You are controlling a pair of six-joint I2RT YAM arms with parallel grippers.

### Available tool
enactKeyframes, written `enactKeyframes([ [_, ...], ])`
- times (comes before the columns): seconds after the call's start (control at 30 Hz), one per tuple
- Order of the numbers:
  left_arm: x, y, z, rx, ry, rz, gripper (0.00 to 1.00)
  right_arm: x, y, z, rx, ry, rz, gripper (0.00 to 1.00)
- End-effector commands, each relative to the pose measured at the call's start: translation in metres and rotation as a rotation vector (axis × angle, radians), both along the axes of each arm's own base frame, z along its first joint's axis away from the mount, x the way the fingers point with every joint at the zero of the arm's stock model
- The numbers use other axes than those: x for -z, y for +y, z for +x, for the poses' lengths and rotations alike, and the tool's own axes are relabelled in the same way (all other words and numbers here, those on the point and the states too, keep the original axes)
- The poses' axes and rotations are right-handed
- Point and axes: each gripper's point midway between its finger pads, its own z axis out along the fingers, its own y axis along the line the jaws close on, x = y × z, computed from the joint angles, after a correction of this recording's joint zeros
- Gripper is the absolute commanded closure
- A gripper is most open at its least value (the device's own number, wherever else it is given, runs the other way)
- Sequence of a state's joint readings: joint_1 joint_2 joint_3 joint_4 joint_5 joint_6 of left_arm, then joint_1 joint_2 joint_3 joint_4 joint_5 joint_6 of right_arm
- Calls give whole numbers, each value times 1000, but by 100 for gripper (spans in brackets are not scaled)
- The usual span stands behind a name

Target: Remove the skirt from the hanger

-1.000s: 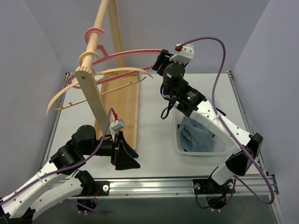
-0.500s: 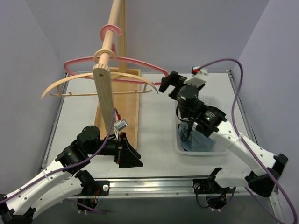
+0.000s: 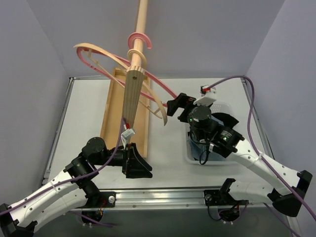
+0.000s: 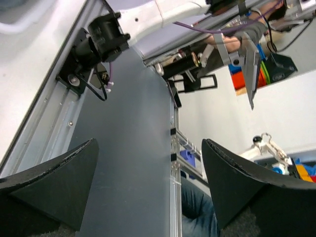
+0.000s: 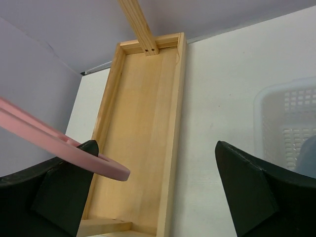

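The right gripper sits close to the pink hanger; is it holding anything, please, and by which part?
Nothing is held. The right gripper is open, fingers wide apart; the pink hanger has its end loose beside one finger, unclamped.

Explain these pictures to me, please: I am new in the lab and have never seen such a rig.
These are two robot arms bolted to a table. The top view looks down from behind them. The other two views come from cameras on the wrists, so the black wedges at their edges are each arm's own fingers. On the table stands a wooden rack with a pink hanger and a wooden hanger on its rod, both bare. Beside the rack is a white basket holding blue cloth, seemingly the skirt. The left gripper is open and holds nothing. The right gripper is open too, with the pink hanger's end next to one finger, not clamped.
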State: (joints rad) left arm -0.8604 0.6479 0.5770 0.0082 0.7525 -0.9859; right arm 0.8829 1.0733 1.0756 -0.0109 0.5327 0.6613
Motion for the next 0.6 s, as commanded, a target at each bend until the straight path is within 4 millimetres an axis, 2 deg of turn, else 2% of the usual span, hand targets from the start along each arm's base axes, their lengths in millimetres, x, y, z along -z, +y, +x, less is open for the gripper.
enactKeyframes([
  [0.0,-27,4,13,-97,-37,-35,6,10,9,6,-21,59,-168,0],
  [0.1,-30,9,13,-126,-43,-40,6,-3,16,14,-20,21,-145,0],
  [0.27,-27,9,9,-97,-29,-30,6,-15,16,23,5,-18,-156,0],
  [0.33,-24,9,8,-93,-27,-23,6,-17,27,27,-36,-25,-170,0],
  [0.37,-25,10,8,-94,-31,-25,6,-24,30,28,-54,-42,-178,0],
  [0.43,-24,10,8,-98,-33,-24,6,-22,44,33,-115,-37,-190,0],
  [0.47,-25,10,8,-100,-36,-27,6,-32,49,36,-141,-54,-174,0],
  [0.5,-23,10,9,-102,-30,-25,6,-31,55,39,-168,-55,-192,0],
  [0.57,-22,10,9,-102,-26,-26,6,-39,63,41,-208,-72,-184,0],
])
